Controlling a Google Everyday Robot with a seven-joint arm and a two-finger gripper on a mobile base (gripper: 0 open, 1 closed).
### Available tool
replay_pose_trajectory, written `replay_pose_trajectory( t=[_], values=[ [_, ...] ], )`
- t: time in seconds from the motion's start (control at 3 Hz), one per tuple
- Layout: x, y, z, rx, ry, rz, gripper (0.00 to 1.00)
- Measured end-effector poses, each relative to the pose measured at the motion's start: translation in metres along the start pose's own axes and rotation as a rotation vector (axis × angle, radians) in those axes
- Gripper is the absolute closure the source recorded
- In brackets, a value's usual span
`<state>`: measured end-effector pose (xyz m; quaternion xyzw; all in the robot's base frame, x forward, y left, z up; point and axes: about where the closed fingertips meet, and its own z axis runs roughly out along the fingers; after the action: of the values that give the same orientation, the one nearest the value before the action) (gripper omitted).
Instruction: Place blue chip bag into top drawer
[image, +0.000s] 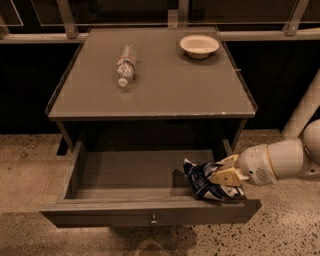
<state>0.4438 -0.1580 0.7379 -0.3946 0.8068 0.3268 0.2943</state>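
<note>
The top drawer (125, 172) is pulled open below the tabletop, its flat front panel bearing a small round knob (153, 219). The blue chip bag (202, 182), crumpled dark-blue foil with white markings, is down inside the drawer at its front right corner. My gripper (220, 176) reaches in from the right over the drawer's right side and is shut on the bag. The white arm extends off to the right.
A clear plastic water bottle (125, 65) lies on the cabinet top (165, 90) at the left. A white bowl (199, 45) stands at the back right. A rail and dark panels run behind. Speckled floor (30, 165) surrounds the cabinet.
</note>
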Motion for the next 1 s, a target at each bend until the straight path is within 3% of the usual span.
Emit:
replay_pose_trajectory(
  t=[0.33, 1.0],
  values=[
    [0.0096, -0.0028, 0.0061, -0.013, 0.003, 0.02, 0.86],
    [0.0096, -0.0027, 0.0061, -0.013, 0.004, 0.02, 0.4]
  ],
)
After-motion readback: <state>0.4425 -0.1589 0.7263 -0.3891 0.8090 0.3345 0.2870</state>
